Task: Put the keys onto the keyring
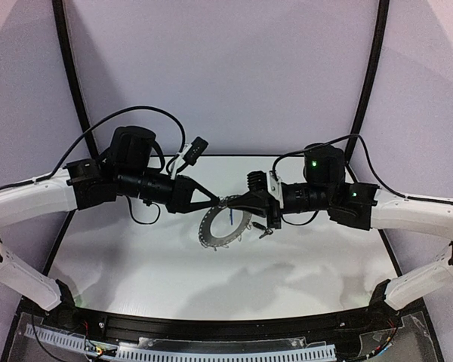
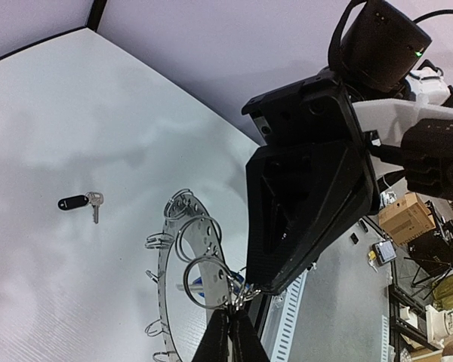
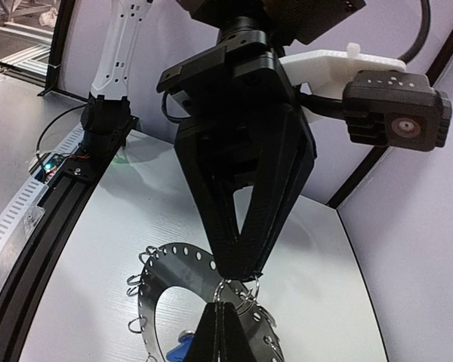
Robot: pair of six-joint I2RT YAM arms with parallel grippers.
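Keyring [image 1: 205, 231] is flat, grey, perforated, rimmed with wire loops [image 2: 158, 241].

Your left gripper [image 1: 219, 199] and right gripper [image 1: 239, 204] are meeting tip to tip, both pinching closed, at the far rim of the keyring [image 1: 209, 234] over the white table [image 1: 136, 256]. A small key [image 1: 266, 233] is lying just beside the ring's right edge.

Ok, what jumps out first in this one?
The two closed tools, left tool and right tool, meet tip to tip over mid-table, at a wire loop on the rim of the grey keyring. A silver key with a black fob lies alone on the white table, apart from the ring.
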